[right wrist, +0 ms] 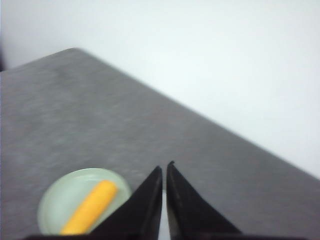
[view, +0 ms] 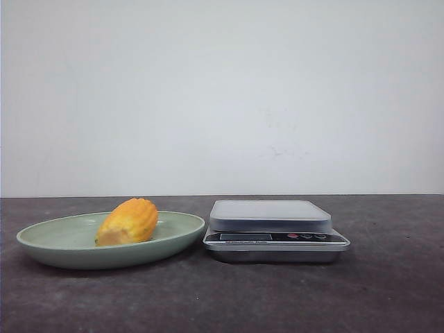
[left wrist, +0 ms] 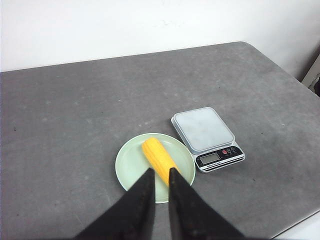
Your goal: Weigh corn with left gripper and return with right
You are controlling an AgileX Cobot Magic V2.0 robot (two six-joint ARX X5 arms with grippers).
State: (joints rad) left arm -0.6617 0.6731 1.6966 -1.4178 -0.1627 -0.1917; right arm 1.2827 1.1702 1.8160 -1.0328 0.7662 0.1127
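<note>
The corn (view: 128,220), a stubby yellow-orange ridged cob, lies on a pale green plate (view: 62,239) at the left of the table. A silver digital scale (view: 270,215) with an empty grey platform stands just right of the plate. No gripper shows in the front view. In the left wrist view my left gripper (left wrist: 161,170) hangs high above the corn (left wrist: 159,159) and plate (left wrist: 131,165), jaws close together and empty; the scale (left wrist: 204,129) is beside them. My right gripper (right wrist: 165,166) is also high, shut and empty, with the corn (right wrist: 90,207) on the plate (right wrist: 60,200) off to one side.
The dark grey table (view: 388,291) runs back to a white wall (view: 222,97). In the left wrist view the table's edge (left wrist: 300,222) lies not far beyond the scale.
</note>
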